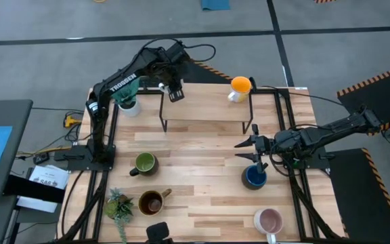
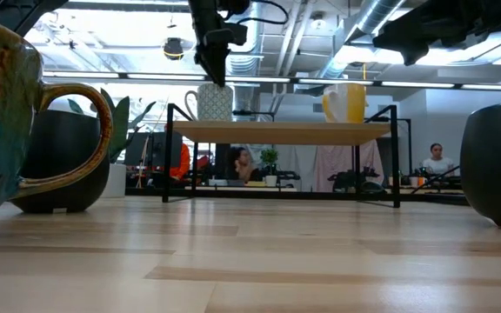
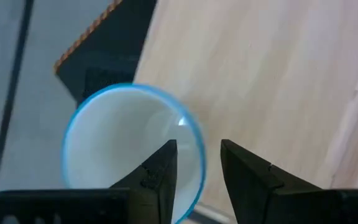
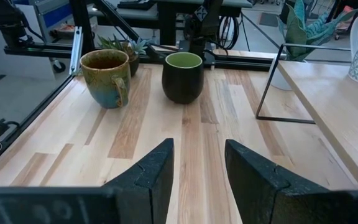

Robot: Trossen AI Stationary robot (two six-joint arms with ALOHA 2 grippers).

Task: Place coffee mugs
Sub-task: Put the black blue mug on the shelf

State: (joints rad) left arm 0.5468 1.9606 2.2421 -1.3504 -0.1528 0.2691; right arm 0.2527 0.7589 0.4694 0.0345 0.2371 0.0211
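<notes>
A white mug (image 3: 123, 140) stands upright on the left end of a raised wooden shelf (image 1: 205, 102), seen in the low view as white mug (image 2: 213, 102). My left gripper (image 3: 197, 149) hangs open just above its rim, pointing steeply down, one finger over the mouth and one outside the wall. An orange mug (image 1: 240, 87) stands on the shelf's right end. On the table stand an olive green mug (image 1: 145, 163), a brown mug (image 1: 153, 202), a dark blue mug (image 1: 254, 177) and a pink mug (image 1: 269, 220). My right gripper (image 1: 244, 150) waits open beside the blue mug.
The shelf rests on a thin black wire frame (image 2: 396, 156) at the table's far side. A white plant pot (image 1: 128, 103) stands at the far left corner, and a small succulent (image 1: 119, 205) at the near left. Bare wood lies in the table's middle.
</notes>
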